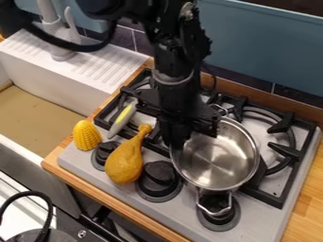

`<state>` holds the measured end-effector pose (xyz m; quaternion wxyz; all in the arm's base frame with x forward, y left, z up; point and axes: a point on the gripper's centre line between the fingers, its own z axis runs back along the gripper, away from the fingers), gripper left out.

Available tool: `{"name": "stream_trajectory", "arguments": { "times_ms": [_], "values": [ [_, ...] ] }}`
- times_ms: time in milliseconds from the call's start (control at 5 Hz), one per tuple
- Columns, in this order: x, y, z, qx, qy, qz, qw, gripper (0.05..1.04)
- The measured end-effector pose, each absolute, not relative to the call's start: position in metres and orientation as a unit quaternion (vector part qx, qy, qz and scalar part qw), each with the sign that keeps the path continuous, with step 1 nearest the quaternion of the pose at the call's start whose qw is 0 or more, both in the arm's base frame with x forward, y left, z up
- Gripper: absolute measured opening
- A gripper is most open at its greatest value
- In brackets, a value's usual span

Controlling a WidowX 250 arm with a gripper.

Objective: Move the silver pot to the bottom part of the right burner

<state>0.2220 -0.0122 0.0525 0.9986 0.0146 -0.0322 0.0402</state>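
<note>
Securing the silver pot (217, 158) beside the right burner (285, 151) seems current; the gripper's (178, 142) hold cannot be told; next, shifting toward that burner's bottom.

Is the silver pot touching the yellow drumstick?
Apart: the camera view shows a black knob and grey stovetop between the silver pot and drumstick.
</note>
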Motion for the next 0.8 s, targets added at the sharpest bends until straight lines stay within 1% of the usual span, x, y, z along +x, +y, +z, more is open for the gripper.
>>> {"name": "stream_trajectory", "arguments": {
  "times_ms": [200,400,600,800],
  "values": [
    [0.2204,-0.0163,0.0511,0.003,-0.020,0.044,0.999,0.058],
    [0.2213,-0.0200,0.0485,0.002,-0.004,0.054,0.999,0.058],
    [0.2220,-0.0200,0.0468,0.010,0.048,0.063,0.997,0.058],
    [0.2214,-0.0206,0.0488,0.011,0.073,0.068,0.995,0.058]
  ]
}}
